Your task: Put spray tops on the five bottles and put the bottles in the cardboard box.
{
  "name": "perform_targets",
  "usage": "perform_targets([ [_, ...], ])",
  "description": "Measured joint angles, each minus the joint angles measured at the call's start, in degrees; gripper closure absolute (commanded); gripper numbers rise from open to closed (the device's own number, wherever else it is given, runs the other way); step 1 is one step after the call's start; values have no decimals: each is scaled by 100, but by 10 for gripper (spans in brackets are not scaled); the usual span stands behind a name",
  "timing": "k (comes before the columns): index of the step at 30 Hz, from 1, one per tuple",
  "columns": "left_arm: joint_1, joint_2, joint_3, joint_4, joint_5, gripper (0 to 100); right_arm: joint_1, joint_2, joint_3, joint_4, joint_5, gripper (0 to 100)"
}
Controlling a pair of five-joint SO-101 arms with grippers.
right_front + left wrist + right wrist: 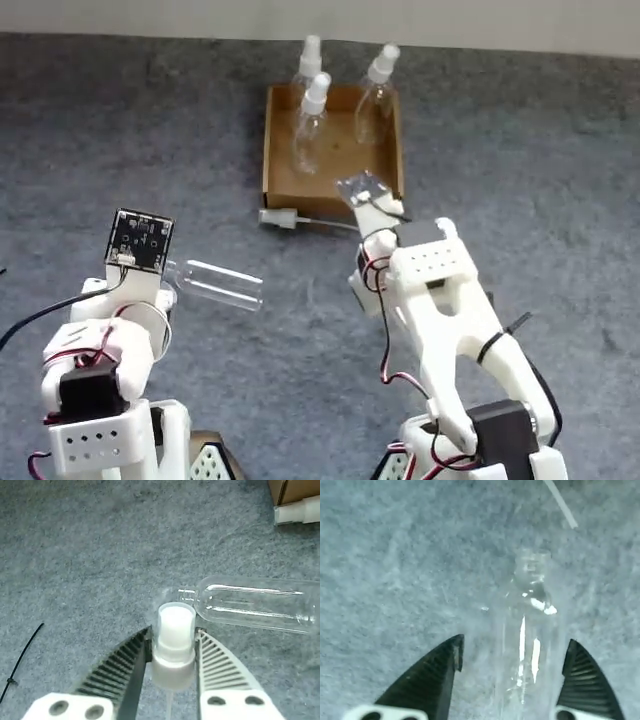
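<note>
My left gripper (173, 630) is shut on a white spray top (175, 645), held well above the open neck of a clear bottle (255, 605) that lies on its side on the carpet. The same bottle (215, 283) shows beside the left arm in the high view. My right gripper (514, 640) is open above a second clear uncapped bottle (527, 625), which lies between its fingers without touching them. In the cardboard box (275, 150) stand three capped bottles (310, 130). The right gripper (365, 195) hangs at the box's near right corner.
A loose spray top (280, 218) lies in front of the box, its thin tube (560, 502) pointing toward the right arm. A black cable tie (20, 660) lies on the grey carpet to the left. Open carpet surrounds both arms.
</note>
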Motion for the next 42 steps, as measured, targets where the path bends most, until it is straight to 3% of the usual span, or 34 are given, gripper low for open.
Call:
perform_targets([
  [10,0,0,0,0,0,997,141,1574,-809,-9,123,738],
  [21,0,0,0,0,0,996,325,2233,-1011,-9,141,993],
  [25,0,0,-9,0,0,996,325,2224,-1011,0,132,995],
  [30,0,0,-668,0,18,996,273,1187,-1011,0,-193,995],
  [35,35,123,-2022,0,492,996,-545,-615,-1011,18,-316,995],
  [42,1433,1424,-4149,0,1582,996,-1899,-2532,273,-1116,-835,995],
])
